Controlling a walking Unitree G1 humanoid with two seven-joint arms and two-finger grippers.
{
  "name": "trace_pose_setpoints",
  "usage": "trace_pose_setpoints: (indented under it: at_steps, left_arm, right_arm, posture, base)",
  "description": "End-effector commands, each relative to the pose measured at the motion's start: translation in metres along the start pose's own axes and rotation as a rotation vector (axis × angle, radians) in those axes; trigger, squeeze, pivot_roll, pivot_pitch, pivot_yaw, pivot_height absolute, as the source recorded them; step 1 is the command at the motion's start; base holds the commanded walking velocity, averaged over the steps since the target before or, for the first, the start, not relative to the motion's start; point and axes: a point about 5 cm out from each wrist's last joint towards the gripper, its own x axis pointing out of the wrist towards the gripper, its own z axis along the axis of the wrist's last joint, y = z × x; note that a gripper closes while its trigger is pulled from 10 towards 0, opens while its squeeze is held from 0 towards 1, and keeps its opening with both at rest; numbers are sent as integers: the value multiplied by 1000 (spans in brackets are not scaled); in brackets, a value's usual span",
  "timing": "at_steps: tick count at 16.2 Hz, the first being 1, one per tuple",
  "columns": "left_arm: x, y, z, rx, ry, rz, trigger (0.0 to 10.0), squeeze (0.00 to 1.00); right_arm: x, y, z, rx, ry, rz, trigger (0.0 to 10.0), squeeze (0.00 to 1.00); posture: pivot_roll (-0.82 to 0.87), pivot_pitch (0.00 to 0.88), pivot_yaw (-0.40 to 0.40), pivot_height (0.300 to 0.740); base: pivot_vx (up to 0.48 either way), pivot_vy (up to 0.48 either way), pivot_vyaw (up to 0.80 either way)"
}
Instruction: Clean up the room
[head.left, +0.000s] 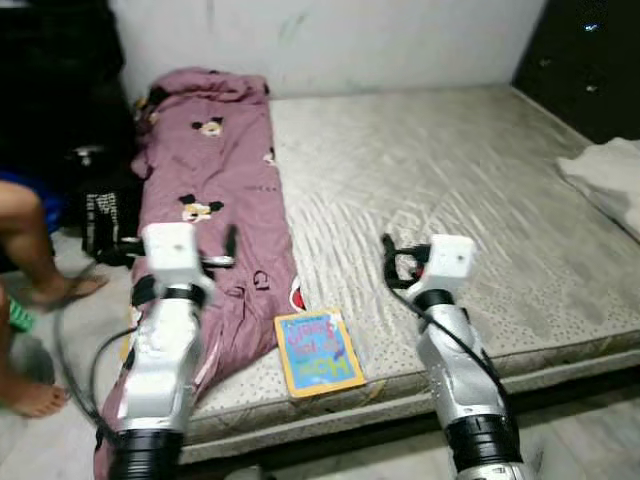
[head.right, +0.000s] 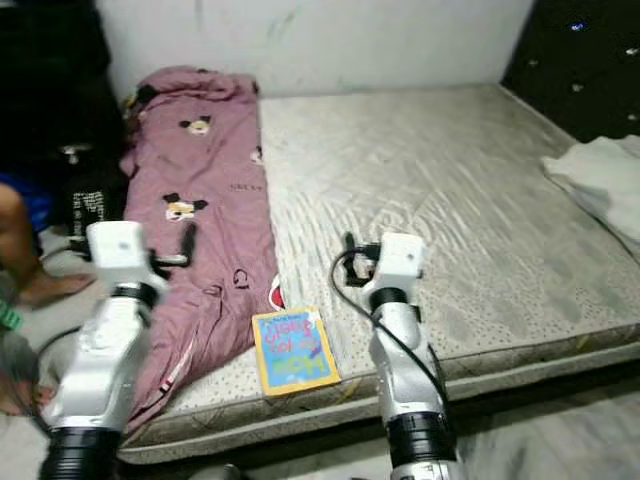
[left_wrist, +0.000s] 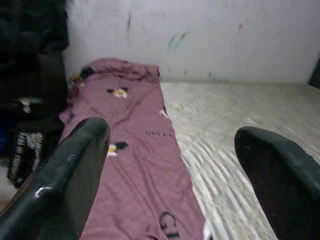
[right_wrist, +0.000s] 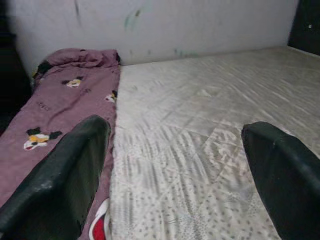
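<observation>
A purple blanket (head.left: 215, 170) printed with cartoon mice lies bunched along the left side of a bare grey mattress (head.left: 450, 170). A colourful children's book (head.left: 318, 352) lies flat at the mattress's front edge, between my two arms. My left gripper (head.left: 225, 250) is open and hovers over the blanket's lower part, holding nothing. My right gripper (head.left: 393, 262) is open too, above bare mattress a little beyond and right of the book. In the wrist views the left fingers (left_wrist: 75, 160) frame the blanket and the right fingers (right_wrist: 65, 170) frame the mattress.
A white cloth (head.left: 610, 175) lies on the mattress's right edge. A person's bare legs (head.left: 25, 225) are on the floor at the left, beside a black bag (head.left: 100, 215). A white wall runs behind the bed, with a dark padded panel (head.left: 590, 60) at the right.
</observation>
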Motion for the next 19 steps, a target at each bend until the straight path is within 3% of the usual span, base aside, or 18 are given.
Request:
trace_pose_setpoints:
  at_steps: [1, 4, 10, 12, 15, 17, 19]
  left_arm:
    - [-2, 3, -3, -3, 7, 11, 10000, 0]
    - [-1, 5, -7, 21, -3, 15, 10000, 0]
    - [-17, 10, -17, 13, 15, 26, 10000, 0]
    - [-23, 22, -17, 57, 35, 76, 10000, 0]
    - [-34, 38, -32, 155, 152, 102, 10000, 0]
    - [-44, 35, -34, 167, 171, 81, 10000, 0]
    - [-45, 33, -35, 180, 178, 70, 10000, 0]
  right_arm:
    - [1, -3, 6, -14, -23, -8, 10000, 0]
    - [0, -8, 5, -15, -17, -44, 10000, 0]
    - [-9, -3, 5, 3, -19, 5, 10000, 0]
    - [-12, -5, 0, 5, 2, 8, 10000, 0]
    - [-15, -9, 8, -41, -27, -12, 10000, 0]
    - [-22, -20, 6, -69, -11, -42, 10000, 0]
    - [-24, -20, 3, -70, 1, -50, 10000, 0]
  posture:
    - [35, 0, 6, 740]
    - [16, 0, 31, 740]
    - [40, 37, 0, 740]
    - [49, 57, 0, 740]
    - [25, 69, 9, 740]
    - [30, 77, 11, 740]
    - [30, 77, 11, 740]
  base:
    - [0, 0, 0]
    - [0, 0, 0]
    - [0, 0, 0]
    - [0, 0, 0]
    - [0, 0, 0]
    - [0, 0, 0]
    - [0, 0, 0]
